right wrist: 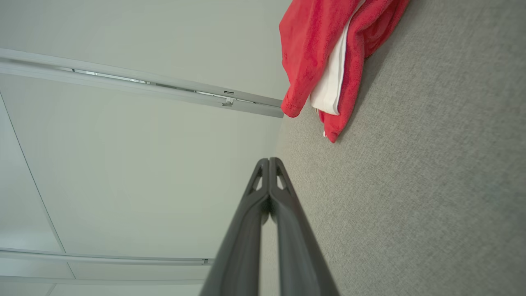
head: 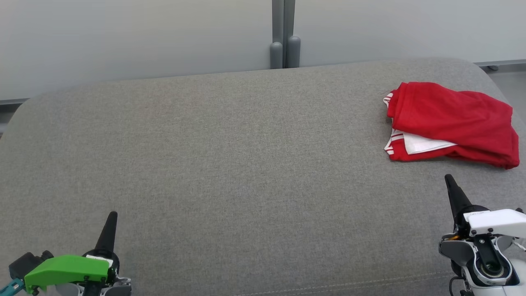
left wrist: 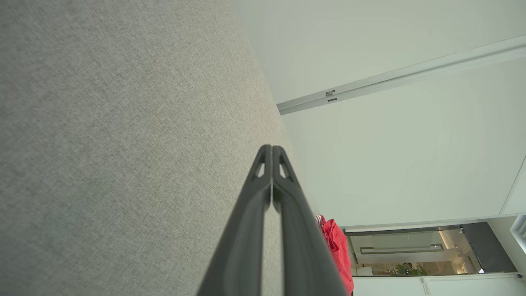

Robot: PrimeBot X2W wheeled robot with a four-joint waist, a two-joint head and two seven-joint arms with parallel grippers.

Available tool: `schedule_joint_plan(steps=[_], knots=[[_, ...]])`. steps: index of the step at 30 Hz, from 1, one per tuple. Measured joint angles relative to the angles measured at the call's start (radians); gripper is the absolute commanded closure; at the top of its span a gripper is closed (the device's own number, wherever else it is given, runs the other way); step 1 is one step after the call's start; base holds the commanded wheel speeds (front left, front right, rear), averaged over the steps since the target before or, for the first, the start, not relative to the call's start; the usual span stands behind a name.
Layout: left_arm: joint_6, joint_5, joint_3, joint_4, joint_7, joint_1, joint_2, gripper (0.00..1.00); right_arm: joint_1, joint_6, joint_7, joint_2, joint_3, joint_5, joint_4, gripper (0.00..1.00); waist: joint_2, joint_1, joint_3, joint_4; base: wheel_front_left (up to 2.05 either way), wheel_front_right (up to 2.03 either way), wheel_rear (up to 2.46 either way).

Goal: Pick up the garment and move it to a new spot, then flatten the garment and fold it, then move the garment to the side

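The garment [head: 452,123] is red with white trim and lies folded in a bundle at the far right of the grey fabric surface [head: 230,164]. The right wrist view has it [right wrist: 328,53] ahead of the fingertips, and a sliver of it [left wrist: 339,250] peeks past the fingers in the left wrist view. My right gripper [head: 450,179] is shut and empty, a short way in front of the garment and apart from it. At the lower left, far from the garment, my left gripper [head: 112,215] is shut with nothing in it. Both pairs of fingers [left wrist: 271,154] [right wrist: 269,162] press together.
A pale wall with a grey post [head: 284,35] runs behind the surface. The surface's rounded back corners fall away at left and right, and its front seam [head: 349,283] runs near the bottom. Floor shows past the right corner [head: 509,82].
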Motion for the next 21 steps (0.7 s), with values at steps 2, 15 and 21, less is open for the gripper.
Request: schedule_joint_plan(steps=[2,15,21], knots=[[-0.007,-0.024,0.006,0.001,0.009,-0.005,-0.004,1.0,0.0,0.002,0.007,0.007,-0.007,0.02,-0.004,1.0,0.0,0.0,0.001,0.0,0.0,0.0,0.0],[-0.038,-0.176,0.059,0.003,0.053,-0.037,-0.03,1.0,-0.004,0.037,0.054,0.047,-0.064,0.186,-0.028,1.0,0.0,0.0,0.005,-0.001,0.0,0.0,0.0],[-0.049,-0.223,0.073,0.003,0.067,-0.048,-0.037,1.0,-0.004,0.046,0.067,0.062,-0.08,0.235,-0.035,1.0,0.0,0.0,0.006,-0.002,0.0,0.0,0.0]])
